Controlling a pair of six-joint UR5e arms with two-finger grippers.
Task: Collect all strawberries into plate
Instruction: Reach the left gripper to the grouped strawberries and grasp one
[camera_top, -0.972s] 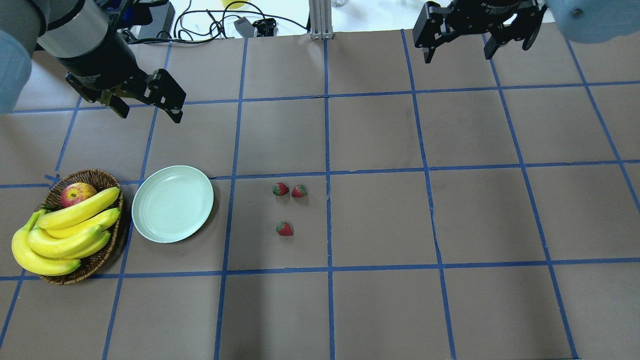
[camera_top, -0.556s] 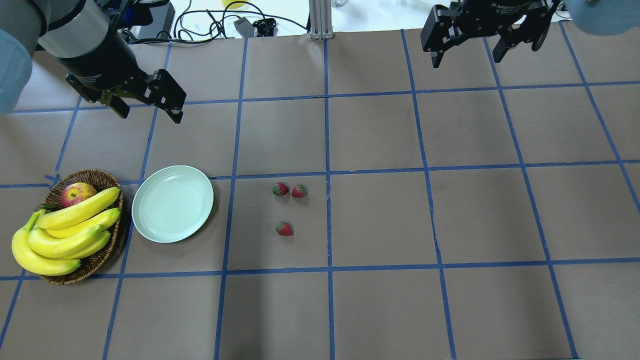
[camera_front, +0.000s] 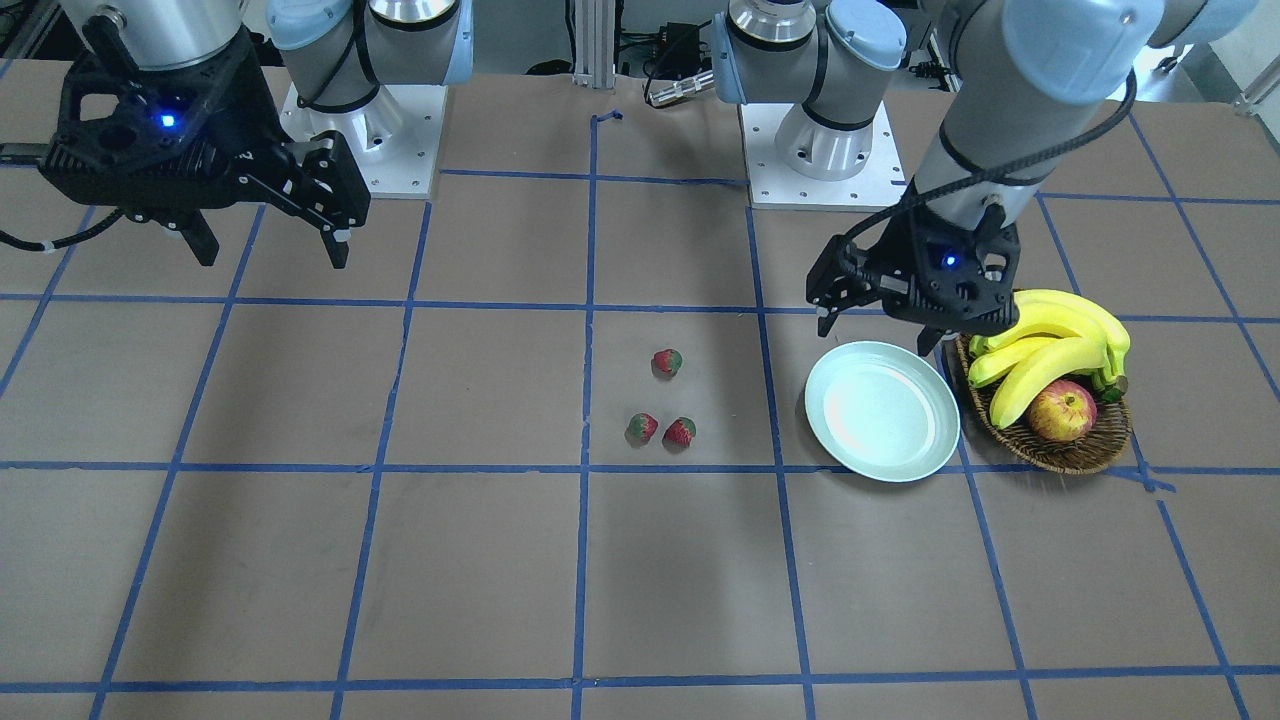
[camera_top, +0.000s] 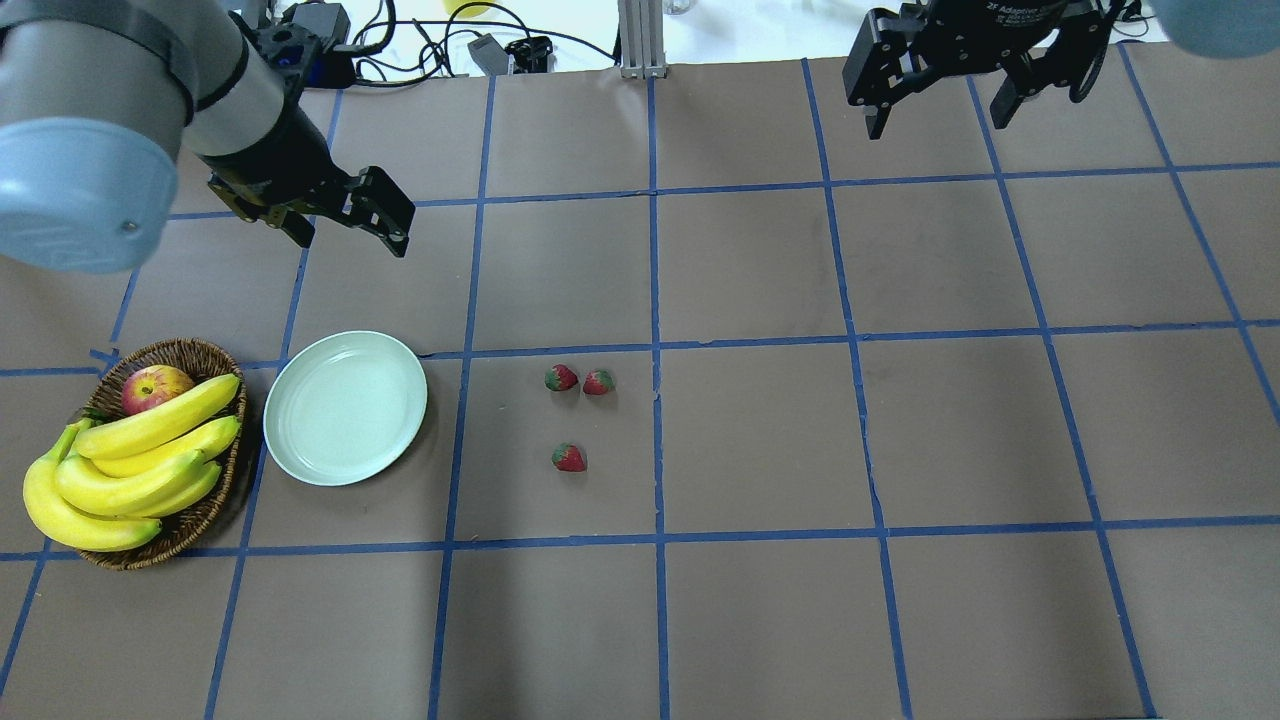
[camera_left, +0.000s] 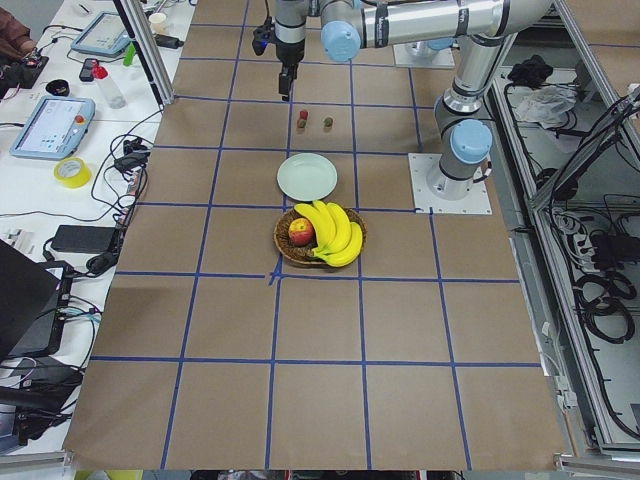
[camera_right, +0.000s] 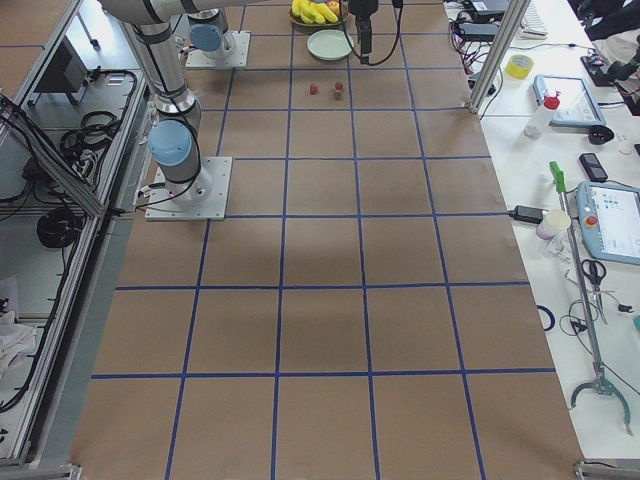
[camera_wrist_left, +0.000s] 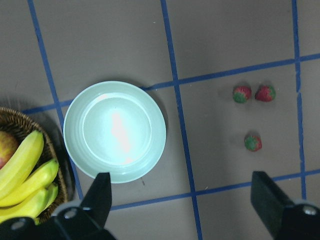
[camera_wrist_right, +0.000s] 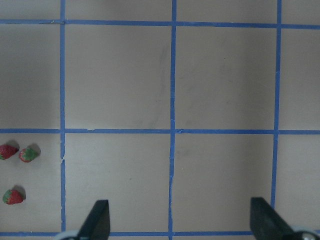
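Strawberries (camera_top: 569, 457): three are laid on the brown table paper, two just beside each other, the third nearer the robot.
Plate (camera_top: 345, 408): set between the strawberries and the wicker basket (camera_top: 180, 349), just beside the basket.
Left gripper (camera_top: 350, 240): held above the table near the plate, fingers spread.
Right gripper (camera_top: 940, 125): raised well apart from the strawberries, fingers spread wide.

Six cameras around your tabletop (camera_top: 760, 440)
You have two steep high views from opposite long sides, two far views from the table ends, and two near wrist views that look straight down. The left wrist and overhead views share the plate (camera_wrist_left: 115, 131) and the strawberries (camera_wrist_left: 253, 143).
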